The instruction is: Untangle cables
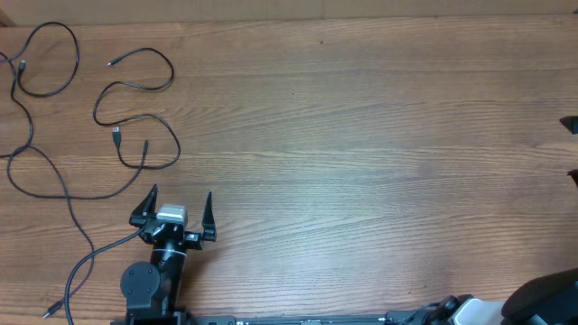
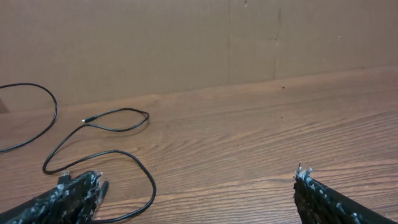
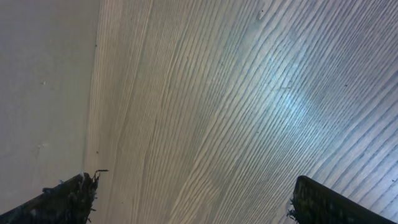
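Note:
Thin black cables lie spread in loose loops at the table's far left. One wavy cable (image 1: 170,74) curls near the back. A longer cable (image 1: 66,187) runs from a loop at the back left down to the front edge. My left gripper (image 1: 180,199) stands open just in front of them, nothing between its fingers. In the left wrist view a cable (image 2: 134,163) curves past my left finger (image 2: 74,194), with a small plug beside it. My right gripper (image 3: 196,186) is open over bare wood, and only its dark tips show at the overhead view's right edge.
The wooden table (image 1: 361,135) stretches wide to the right of the cables. A brown cardboard wall (image 2: 186,43) stands along the back edge. The right arm's base (image 1: 542,298) sits at the front right corner.

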Available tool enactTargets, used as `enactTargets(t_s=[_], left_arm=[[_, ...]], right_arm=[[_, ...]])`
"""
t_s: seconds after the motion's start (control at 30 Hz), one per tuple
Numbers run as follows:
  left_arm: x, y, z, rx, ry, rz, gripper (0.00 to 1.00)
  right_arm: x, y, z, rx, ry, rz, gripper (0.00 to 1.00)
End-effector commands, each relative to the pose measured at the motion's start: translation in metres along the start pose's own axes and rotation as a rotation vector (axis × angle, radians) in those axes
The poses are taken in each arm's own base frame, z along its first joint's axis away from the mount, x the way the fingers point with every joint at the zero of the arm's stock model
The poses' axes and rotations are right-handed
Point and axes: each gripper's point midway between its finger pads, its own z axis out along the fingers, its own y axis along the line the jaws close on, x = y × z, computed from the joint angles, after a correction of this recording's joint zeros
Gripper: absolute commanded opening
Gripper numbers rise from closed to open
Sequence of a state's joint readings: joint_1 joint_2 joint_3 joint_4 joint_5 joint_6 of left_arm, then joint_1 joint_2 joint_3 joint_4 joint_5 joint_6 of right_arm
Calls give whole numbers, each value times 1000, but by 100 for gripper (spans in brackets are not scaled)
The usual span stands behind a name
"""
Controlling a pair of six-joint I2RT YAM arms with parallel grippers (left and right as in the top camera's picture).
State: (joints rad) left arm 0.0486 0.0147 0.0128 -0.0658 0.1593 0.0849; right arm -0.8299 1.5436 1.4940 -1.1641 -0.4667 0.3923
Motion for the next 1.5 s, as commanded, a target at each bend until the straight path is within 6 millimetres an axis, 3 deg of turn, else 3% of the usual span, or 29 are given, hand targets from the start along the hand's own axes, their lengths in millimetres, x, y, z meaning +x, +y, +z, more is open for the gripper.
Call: enactTargets(t_s=[0.0,0.3,0.4,0.6,0.87,1.13,1.33,1.47], left_arm=[[1,4,0,-21,-3,2,99],[1,4,0,-21,-3,2,100],[1,4,0,-21,-3,1,100],[1,4,0,-21,-3,2,100],[1,4,0,-21,-3,2,100],[1,4,0,-21,-3,2,100],[1,4,0,-21,-3,2,100],[1,4,0,-21,-3,2,99]], right_arm=[[-5,8,-11,-15,-38,-18,100],[-5,8,-11,-13,-38,-18,100],[-10,-4,-11,54,-66,-16,100],[21,-6,-3,89,47,0,100],[63,32,46,88,102,-223,100],[131,87,95,103,48,-582,100],[166,117,98,-23,-20,-708,100],[170,107,89,-71,-83,-720,100]])
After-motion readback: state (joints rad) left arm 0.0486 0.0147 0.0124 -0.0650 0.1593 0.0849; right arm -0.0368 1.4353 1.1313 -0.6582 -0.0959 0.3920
